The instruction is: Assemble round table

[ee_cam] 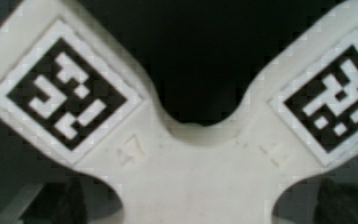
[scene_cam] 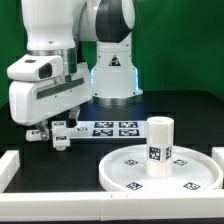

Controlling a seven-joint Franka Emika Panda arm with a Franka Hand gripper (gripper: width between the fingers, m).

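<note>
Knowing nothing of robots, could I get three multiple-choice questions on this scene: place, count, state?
1. The short thick white plastic cylinder leg stands on: A the large rimmed round white disc; B a shelf; C a chair.
2. Tags visible on the white cross-shaped piece in the wrist view: A one; B two; C five.
3. The leg is: A upright; B lying flat; C broken.
Answers: 1 A, its base rests there; 2 B, one per visible arm; 3 A, its sides run vertical.
</note>
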